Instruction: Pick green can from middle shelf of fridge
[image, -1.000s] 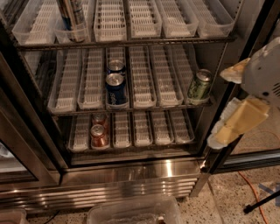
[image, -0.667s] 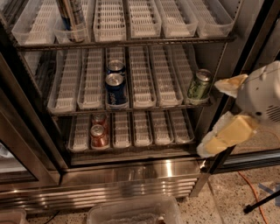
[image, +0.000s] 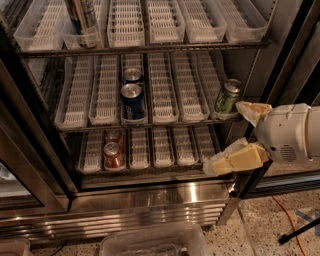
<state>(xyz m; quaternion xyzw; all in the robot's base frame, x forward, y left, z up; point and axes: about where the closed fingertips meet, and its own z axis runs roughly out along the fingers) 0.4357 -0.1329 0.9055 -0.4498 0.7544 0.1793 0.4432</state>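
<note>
My pale two-finger gripper (image: 224, 137) hangs at about 4 o'clock of the picture, outside the large dark-framed display fridge (image: 150, 200) with its shiny steel base. My fingers are released and spread wide, gripping nothing. The green patterned aluminium can with the silver top (image: 228, 96) stands upright at the front of the rightmost white slotted lane on the dark wire middle shelf (image: 165, 90), at 3 o'clock of the blue cans (image: 132, 102). My upper finger (image: 252, 111) sits just beside it at its 4 o'clock, and that is my first worry: pushing in from here, that tip could nudge the can instead of passing it, tipping it or sliding it back along the lane. My lower finger (image: 235, 159) hangs below the shelf's front edge, near 5 o'clock of the can. Unless I rise, it may catch the wire or the lanes of the rack beneath. The dark door post (image: 280, 65) stands close at 2 o'clock of my wrist, so a careless swing could strike it.
</note>
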